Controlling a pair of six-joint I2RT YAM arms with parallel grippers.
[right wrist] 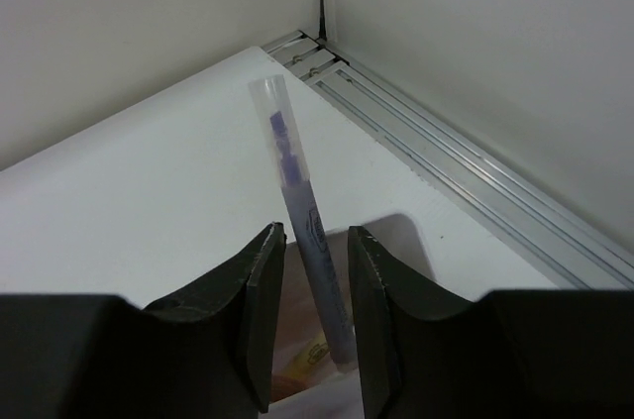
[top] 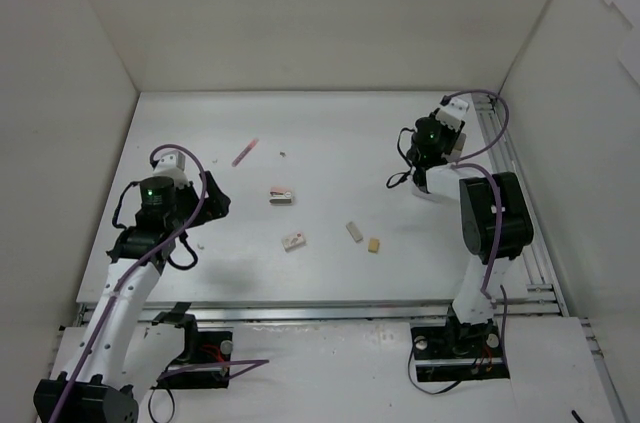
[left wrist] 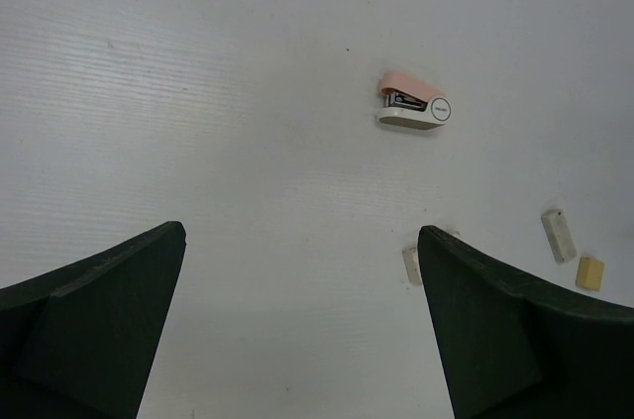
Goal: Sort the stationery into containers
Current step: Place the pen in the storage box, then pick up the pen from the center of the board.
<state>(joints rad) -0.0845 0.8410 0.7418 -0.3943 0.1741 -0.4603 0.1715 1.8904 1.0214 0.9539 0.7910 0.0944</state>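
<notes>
Loosely, right jaws flanking purple pen [right wrist: 302, 211]

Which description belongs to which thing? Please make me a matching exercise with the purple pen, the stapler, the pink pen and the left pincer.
Things:
1. purple pen
2. stapler
3. pink pen
4. left pincer

Descriptions:
a. wide open, holding nothing
b. lies flat on the table, beyond the stapler
c. stands between the fingers of the right pincer
d. pink on top, white underneath

Pairs: 1-c; 2-d; 3-b; 4-a
</notes>
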